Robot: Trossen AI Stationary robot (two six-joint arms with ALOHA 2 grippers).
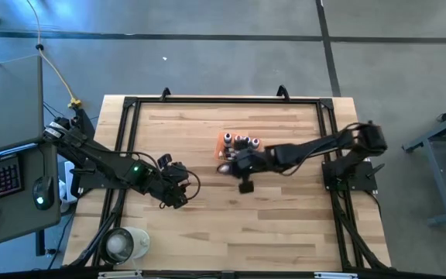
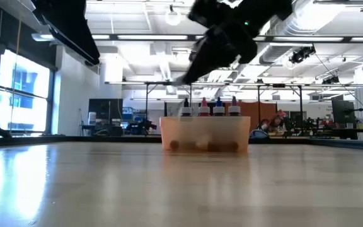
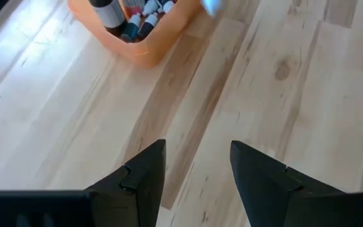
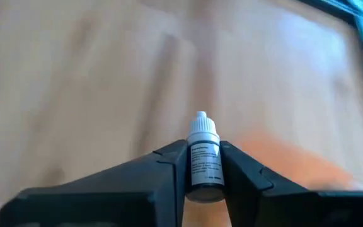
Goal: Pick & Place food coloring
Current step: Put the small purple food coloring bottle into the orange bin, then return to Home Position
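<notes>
The orange tray (image 1: 224, 140) stands near the table's middle, with several food coloring bottles (image 1: 245, 142) upright in it. In the low view the tray (image 2: 205, 133) shows their dark and pinkish caps (image 2: 218, 108) above its rim. My right gripper (image 1: 225, 166) hovers just on the near side of the tray, shut on one small white-capped bottle (image 4: 204, 161). My left gripper (image 3: 197, 165) is open over bare wood to the left of the tray (image 3: 145, 39), which it faces; in the high view the left gripper (image 1: 178, 191) holds nothing. My right gripper pinches the bottle by its labelled body (image 4: 204, 169), one finger (image 4: 169, 165) on each side. The white pointed cap (image 4: 202, 127) sticks out past the fingertips. The bottle is lifted clear of the table.
A white round cup-like object (image 1: 122, 244) sits at the near left corner. A black frame (image 1: 223, 101) runs around the table's far and side edges. Bare wood lies on the near side of the tray and between the two grippers.
</notes>
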